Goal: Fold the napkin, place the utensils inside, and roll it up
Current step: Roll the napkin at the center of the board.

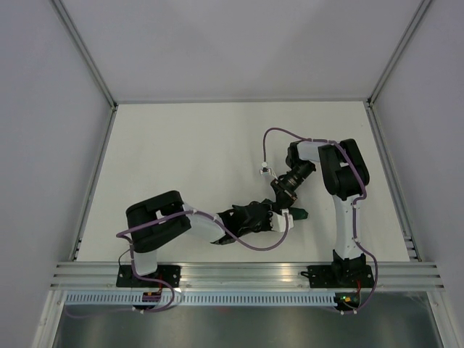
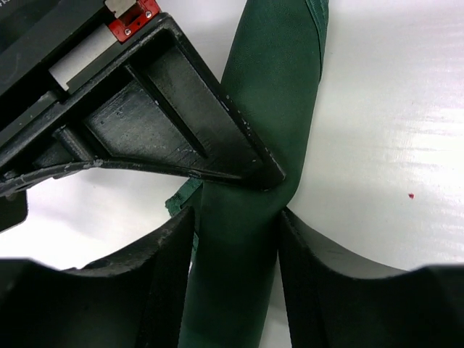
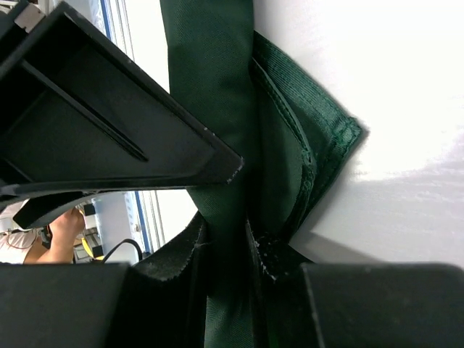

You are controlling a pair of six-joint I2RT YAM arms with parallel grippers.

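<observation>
**Left arm.** Your left hand sits near the middle of the counter's near edge, reaching to the right. Its two fingers press in on either side of the napkin, which fills the gap between them. Read this as a pinch on the roll rather than a spread hand.

**Napkin.** The cloth is already a narrow dark green roll lying on the counter. In the left wrist view its long axis runs straight away from between the fingers, leaning slightly right toward the far end. From above the two hands cover nearly all of it, and only a green end shows just right of them. No fork is visible in any view, so you cannot tell whether it lies inside.

**Right arm.** Your right hand comes in from the far right and meets the left over the same stretch of roll, so that one finger crosses just in front of the left hand's fingers. It is closed on the cloth, which bunches between its fingers. Just on the far side of that grip a hemmed corner splays on the counter, not yet wound in.

**Relation that governs the next move.** Both hands grip one short section of the roll and neither is nearer to it. The loose corner lies on the right hand's side, so tucking it probably falls to that arm. The crossed fingers could foul each other if both hands turn together.
</observation>
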